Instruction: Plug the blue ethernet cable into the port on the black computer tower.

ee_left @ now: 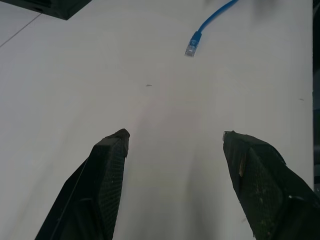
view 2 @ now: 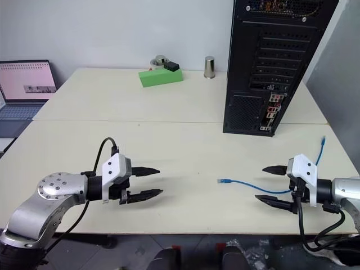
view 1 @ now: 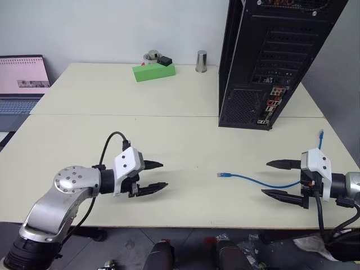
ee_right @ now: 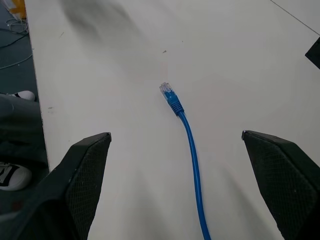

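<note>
Holding both arms low over the near edge of the table [view 1: 185, 140], I have nothing gripped on either side. My left gripper [view 1: 153, 175] is well open, its two black fingers spread one above the other, empty, hovering just above the tabletop and pointing toward the middle of the table. My right gripper [view 1: 282, 179] is spread wide, also empty, pointing inward toward the left one; in the right wrist view the blue ethernet cable [ee_right: 192, 155] runs straight up the gap between its fingers [ee_right: 82, 170] without touching either one.

The cable lies flat on the table, one plug [view 1: 223, 175] free near the table's middle, between the two grippers and closer to the right; the cord curves right toward that gripper, and its other end [view 1: 321, 135] shows up beyond the right wrist.

Farther back on the right, the black computer tower [view 1: 270, 62] stands upright, rear panel facing me, well apart from the cable. Along the far edge sit a green box [view 1: 153, 71], a small metal cylinder [view 1: 201, 61], and a laptop [view 1: 21, 84] at far left.
</note>
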You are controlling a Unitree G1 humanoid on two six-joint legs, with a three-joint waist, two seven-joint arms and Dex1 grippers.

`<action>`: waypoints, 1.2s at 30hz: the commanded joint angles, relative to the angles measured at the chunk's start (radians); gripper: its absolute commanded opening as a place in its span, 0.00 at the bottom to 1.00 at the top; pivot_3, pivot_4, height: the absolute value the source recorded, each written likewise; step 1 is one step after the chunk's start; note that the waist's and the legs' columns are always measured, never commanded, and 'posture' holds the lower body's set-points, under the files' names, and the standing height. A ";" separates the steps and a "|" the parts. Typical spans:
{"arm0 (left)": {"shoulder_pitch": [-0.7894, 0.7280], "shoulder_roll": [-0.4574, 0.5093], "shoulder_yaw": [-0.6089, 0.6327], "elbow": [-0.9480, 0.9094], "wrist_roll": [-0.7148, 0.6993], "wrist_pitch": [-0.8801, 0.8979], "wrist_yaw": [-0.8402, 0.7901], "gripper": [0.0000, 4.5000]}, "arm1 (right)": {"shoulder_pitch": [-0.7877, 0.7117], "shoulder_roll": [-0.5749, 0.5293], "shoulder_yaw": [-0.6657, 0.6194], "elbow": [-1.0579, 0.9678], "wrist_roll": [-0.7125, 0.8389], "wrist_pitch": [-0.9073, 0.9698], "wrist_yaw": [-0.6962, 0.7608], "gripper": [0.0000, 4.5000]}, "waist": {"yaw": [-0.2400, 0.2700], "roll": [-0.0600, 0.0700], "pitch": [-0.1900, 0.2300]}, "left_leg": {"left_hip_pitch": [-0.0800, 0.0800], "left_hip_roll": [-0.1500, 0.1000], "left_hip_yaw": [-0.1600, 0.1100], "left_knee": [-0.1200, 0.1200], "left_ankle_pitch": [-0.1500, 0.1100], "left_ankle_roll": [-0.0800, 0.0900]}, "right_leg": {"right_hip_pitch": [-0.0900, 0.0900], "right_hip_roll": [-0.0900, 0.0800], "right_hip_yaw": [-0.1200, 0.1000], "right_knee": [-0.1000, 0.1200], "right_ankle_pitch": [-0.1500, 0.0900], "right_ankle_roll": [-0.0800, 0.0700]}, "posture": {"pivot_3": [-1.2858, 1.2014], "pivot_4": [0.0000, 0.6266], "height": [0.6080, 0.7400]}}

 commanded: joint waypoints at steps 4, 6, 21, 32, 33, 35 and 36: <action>0.008 0.012 0.019 -0.046 -0.019 -0.024 -0.016 0.72 | -0.004 -0.002 -0.016 -0.021 -0.007 -0.011 0.001 0.99 | 0.000 0.000 0.000 | 0.000 0.000 0.000 0.000 0.000 0.000 | 0.000 0.000 0.000 0.000 0.000 0.000 | 0.52 0.24 1.00; 0.011 0.013 0.016 -0.049 -0.018 -0.026 -0.017 0.72 | -0.001 -0.002 -0.011 -0.020 -0.021 -0.016 -0.006 0.99 | 0.000 0.000 0.000 | 0.000 0.000 0.000 0.000 0.000 0.000 | 0.000 0.000 0.000 0.000 0.000 0.000 | 0.52 0.24 1.00; -0.030 -0.035 -0.047 -0.044 0.019 -0.058 0.012 0.72 | -0.137 0.132 0.214 0.105 -0.234 -0.039 -0.155 0.99 | 0.000 0.000 0.000 | 0.000 0.000 0.000 0.000 0.000 0.000 | 0.000 0.000 0.000 0.000 0.000 0.000 | 0.52 0.24 1.00; -0.037 -0.044 -0.100 -0.036 0.045 -0.091 0.004 0.72 | -0.260 0.218 0.335 0.295 -0.326 -0.117 -0.127 0.95 | -0.001 0.000 0.000 | 0.000 0.000 0.000 0.000 0.000 0.000 | 0.000 0.000 0.000 0.001 0.000 0.000 | 0.52 0.24 1.00; -0.037 -0.045 -0.102 -0.036 0.047 -0.092 0.005 0.72 | -0.263 0.219 0.337 0.300 -0.327 -0.120 -0.124 0.91 | -0.001 0.000 0.000 | 0.000 0.000 0.000 0.000 0.000 0.000 | 0.000 0.000 0.000 0.001 0.000 0.000 | 0.52 0.24 1.00; -0.037 -0.045 -0.104 -0.037 0.048 -0.093 0.006 0.72 | -0.266 0.220 0.338 0.305 -0.328 -0.124 -0.121 0.81 | -0.001 0.000 0.000 | 0.000 0.000 0.000 0.000 0.000 0.000 | 0.000 0.000 0.000 0.001 0.000 0.000 | 0.52 0.24 1.00; -0.038 -0.047 -0.105 -0.038 0.048 -0.093 0.007 0.72 | -0.269 0.219 0.342 0.308 -0.330 -0.128 -0.117 0.75 | -0.001 0.000 0.000 | 0.000 0.000 0.000 0.000 0.000 0.000 | 0.000 0.000 0.000 0.001 0.000 0.000 | 0.52 0.24 1.00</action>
